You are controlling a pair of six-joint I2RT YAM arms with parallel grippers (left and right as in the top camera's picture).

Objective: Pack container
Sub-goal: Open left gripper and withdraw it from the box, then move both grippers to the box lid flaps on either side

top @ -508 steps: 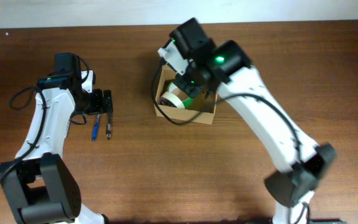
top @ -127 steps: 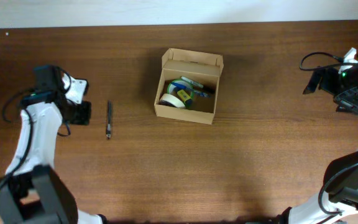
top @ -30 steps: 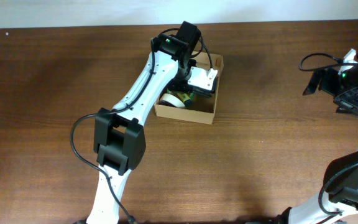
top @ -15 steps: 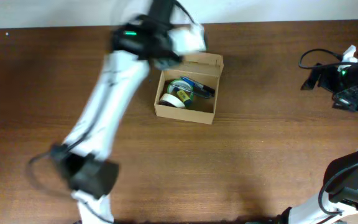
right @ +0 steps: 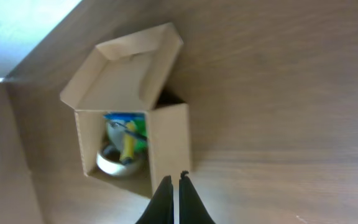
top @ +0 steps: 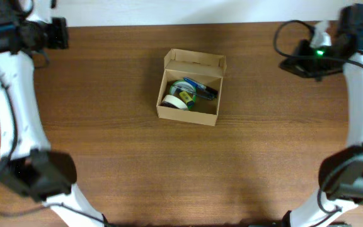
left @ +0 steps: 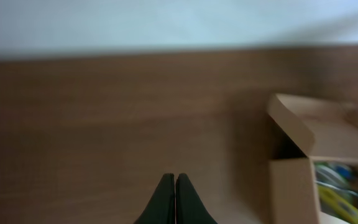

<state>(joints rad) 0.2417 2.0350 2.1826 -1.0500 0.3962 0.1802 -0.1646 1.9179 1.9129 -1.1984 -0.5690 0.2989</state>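
The container (top: 188, 116), a tan cardboard box, stands open in the middle of the table with its flap lid (top: 195, 59) folded back. Inside lie a white tape roll (top: 172, 101), a green roll (top: 184, 88) and a dark pen (top: 201, 88). My left gripper (top: 63, 33) is far off at the back left corner, shut and empty. The left wrist view shows its black fingertips (left: 175, 178) pressed together, the container (left: 294, 180) off to the right. My right gripper (top: 283, 62) hangs at the back right, shut and empty (right: 174, 179), aimed at the container (right: 169, 140).
The brown wooden table (top: 106, 157) ends at a white wall (top: 169, 11) along the back. Both arms' white links run down the left and right edges of the overhead view. A black cable (top: 288, 28) loops above the right gripper.
My left arm has swung away from over the container to the back left corner and its gripper has shut. My right arm has moved inward from the right edge and its gripper has shut.
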